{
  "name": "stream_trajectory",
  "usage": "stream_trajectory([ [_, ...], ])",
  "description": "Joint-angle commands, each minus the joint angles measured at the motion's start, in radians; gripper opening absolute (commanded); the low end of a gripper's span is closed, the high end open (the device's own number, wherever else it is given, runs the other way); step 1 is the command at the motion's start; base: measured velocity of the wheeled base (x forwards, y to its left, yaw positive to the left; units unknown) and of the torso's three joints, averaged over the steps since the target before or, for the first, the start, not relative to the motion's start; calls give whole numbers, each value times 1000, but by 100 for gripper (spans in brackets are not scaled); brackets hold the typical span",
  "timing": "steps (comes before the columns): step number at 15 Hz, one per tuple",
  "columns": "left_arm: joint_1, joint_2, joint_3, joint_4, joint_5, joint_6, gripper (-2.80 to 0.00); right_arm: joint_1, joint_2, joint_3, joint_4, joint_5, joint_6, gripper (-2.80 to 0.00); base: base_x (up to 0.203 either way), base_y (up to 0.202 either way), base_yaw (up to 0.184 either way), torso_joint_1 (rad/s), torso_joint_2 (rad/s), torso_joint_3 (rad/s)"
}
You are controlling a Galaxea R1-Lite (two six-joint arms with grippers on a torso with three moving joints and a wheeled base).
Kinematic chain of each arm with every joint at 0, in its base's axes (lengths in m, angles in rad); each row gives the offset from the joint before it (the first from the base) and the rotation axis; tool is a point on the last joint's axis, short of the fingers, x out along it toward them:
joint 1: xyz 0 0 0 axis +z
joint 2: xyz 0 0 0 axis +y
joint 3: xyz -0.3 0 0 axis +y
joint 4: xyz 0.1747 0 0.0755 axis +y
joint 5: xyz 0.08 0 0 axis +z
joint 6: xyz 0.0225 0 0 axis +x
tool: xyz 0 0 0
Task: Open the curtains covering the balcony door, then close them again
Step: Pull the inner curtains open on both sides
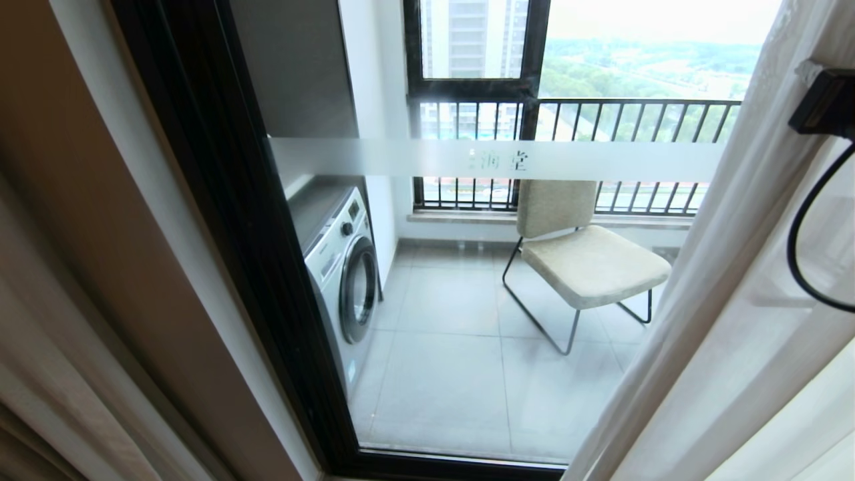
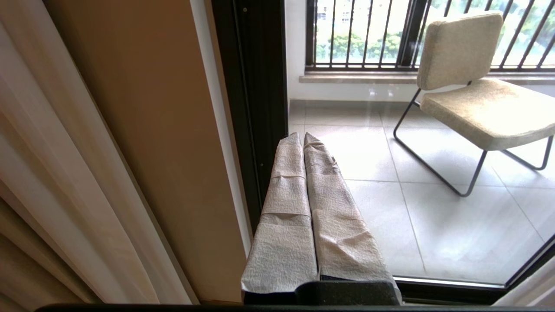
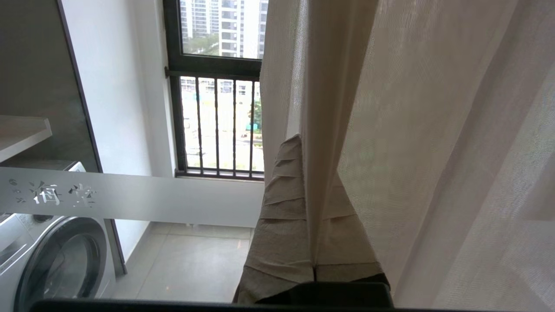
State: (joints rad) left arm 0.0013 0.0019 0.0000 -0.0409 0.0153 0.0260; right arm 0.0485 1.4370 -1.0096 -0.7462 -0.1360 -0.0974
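Pinching one sheer curtain, right tool; one balcony door.

Sheer curtain at my three o'clock: white, see-through, fine weave. Thick drape at nine: beige-grey, pleated. Door frame black; glass crossed by a frosted white band with small pale characters. Chair cream on black legs. Washer white, dark porthole. My fingers wore crinkled grey wrap.
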Motion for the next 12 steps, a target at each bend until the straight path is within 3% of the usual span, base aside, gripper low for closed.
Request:
stream_trajectory([
  [1,0,0,0,-1,0,2,-280,1,-6,1,-4,-1,0,-280,0,0,0,0,0,0],
  [12,0,0,0,0,2,0,-280,-1,-38,37,-4,-21,1,-280,0,0,0,0,0,0],
])
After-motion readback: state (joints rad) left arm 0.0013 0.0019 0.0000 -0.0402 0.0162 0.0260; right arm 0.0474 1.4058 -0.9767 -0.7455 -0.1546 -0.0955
